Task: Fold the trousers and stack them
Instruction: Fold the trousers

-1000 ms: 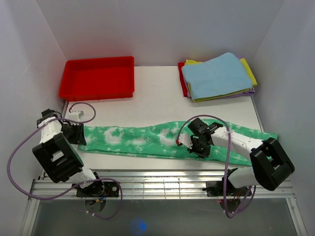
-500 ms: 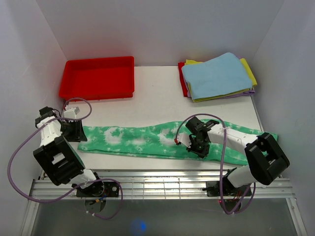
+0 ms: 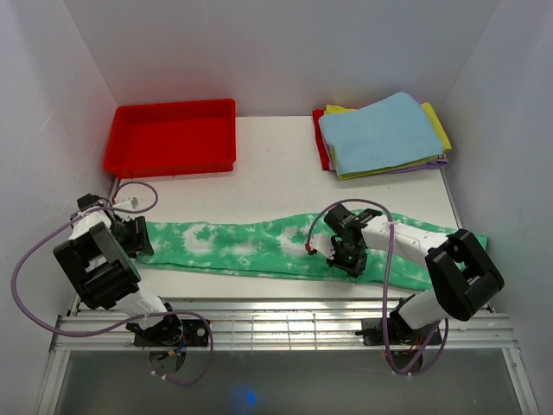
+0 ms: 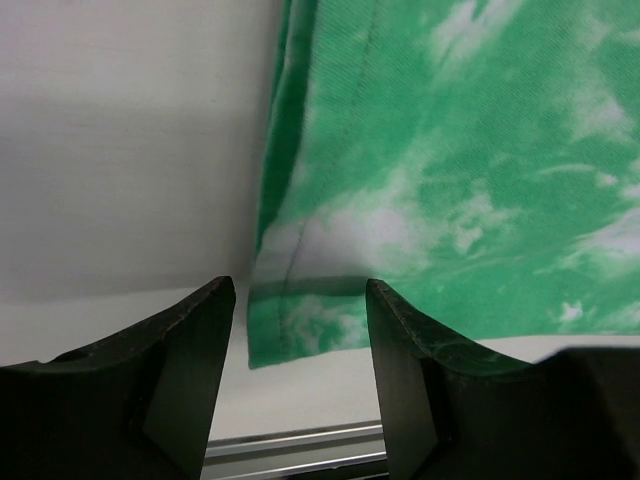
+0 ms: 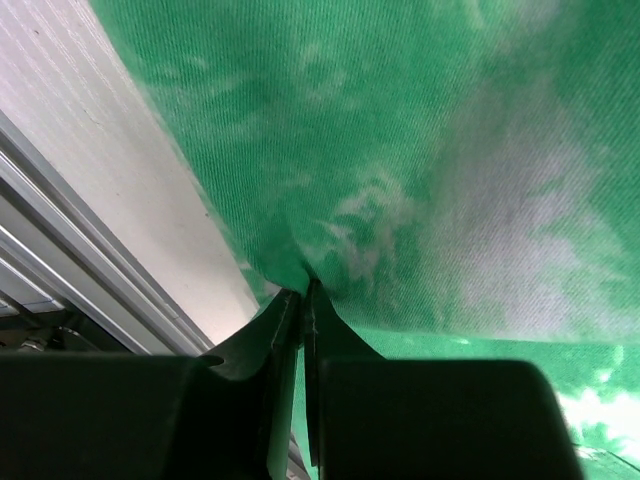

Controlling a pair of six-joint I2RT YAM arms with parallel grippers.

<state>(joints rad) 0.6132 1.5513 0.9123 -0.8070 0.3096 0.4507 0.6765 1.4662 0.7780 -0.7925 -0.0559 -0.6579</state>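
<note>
The green tie-dye trousers [image 3: 251,246] lie stretched in a long strip across the near part of the table, from left to right. My left gripper [image 3: 136,235] is open at the strip's left end; in the left wrist view its gripper [image 4: 300,300] straddles the hem corner of the trousers [image 4: 450,180], jaws apart. My right gripper [image 3: 346,253] sits on the strip right of middle. In the right wrist view it [image 5: 303,295] is shut on a pinched fold of the trousers [image 5: 400,150] near their front edge.
A red tray [image 3: 171,137] stands at the back left. A stack of folded cloths, light blue [image 3: 380,132] on top with yellow below, lies at the back right. The metal rail [image 3: 285,324] runs along the table's front edge. White walls close in on both sides.
My left gripper has shifted slightly down and right onto the trousers' left end. My right gripper has stayed in the same place on the strip.
</note>
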